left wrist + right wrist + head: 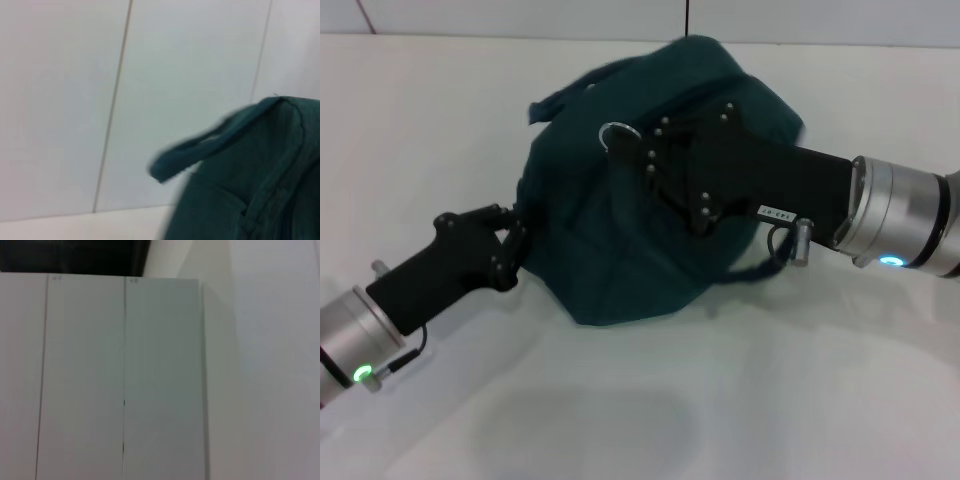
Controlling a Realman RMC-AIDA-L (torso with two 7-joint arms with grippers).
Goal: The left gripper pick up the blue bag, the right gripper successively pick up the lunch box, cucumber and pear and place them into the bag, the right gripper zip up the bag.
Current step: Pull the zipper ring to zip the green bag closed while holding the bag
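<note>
Left end effector [513, 243] grips the dark teal fabric bag's [600, 260] left edge; right end effector [655, 160] rests over the bag, its grip impossible to tell.

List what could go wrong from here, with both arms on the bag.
1. The left pincer grips only the edge of the blue bag; a pull from the other arm could tug the fabric free.
2. The right pincer works on top, near a metal ring, and covers the seam, so a snag might go unseen.
3. The loose strap could catch.
</note>
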